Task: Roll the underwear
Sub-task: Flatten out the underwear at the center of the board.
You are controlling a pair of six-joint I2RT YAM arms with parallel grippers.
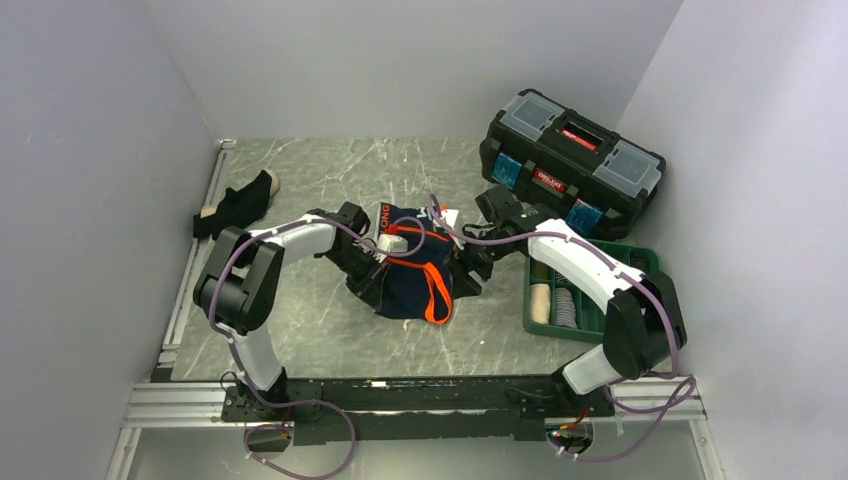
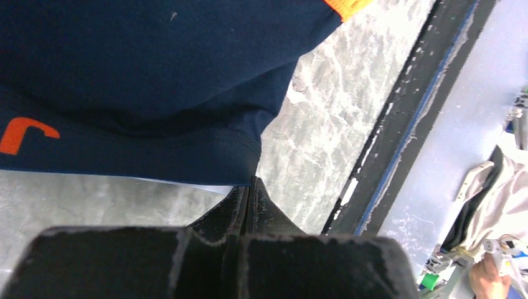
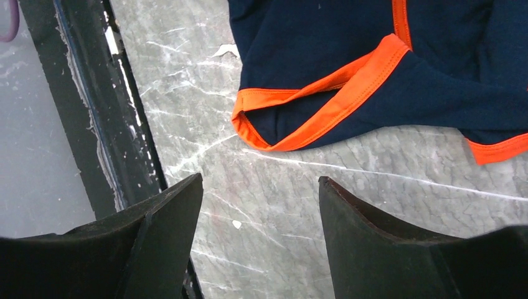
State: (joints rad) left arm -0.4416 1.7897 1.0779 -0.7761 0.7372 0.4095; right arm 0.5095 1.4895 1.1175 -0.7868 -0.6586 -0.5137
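Lying mid-scene on the worktop (image 1: 320, 340), the navy underwear (image 1: 410, 285) sits between the arms; left jaws are pressed together at its waistband edge, right jaws stand wide just beside its orange hem.

Dark navy underwear (image 1: 410, 275): orange waistband (image 1: 384, 216) lettering reads "LONG" in the top view, running sideways. Left wrist view shows one orange letter on that band (image 2: 28, 134), looks like "J", the rest cut off. Black toolbox (image 1: 570, 165): red labels with white print on the lid and front latch, too small to read.
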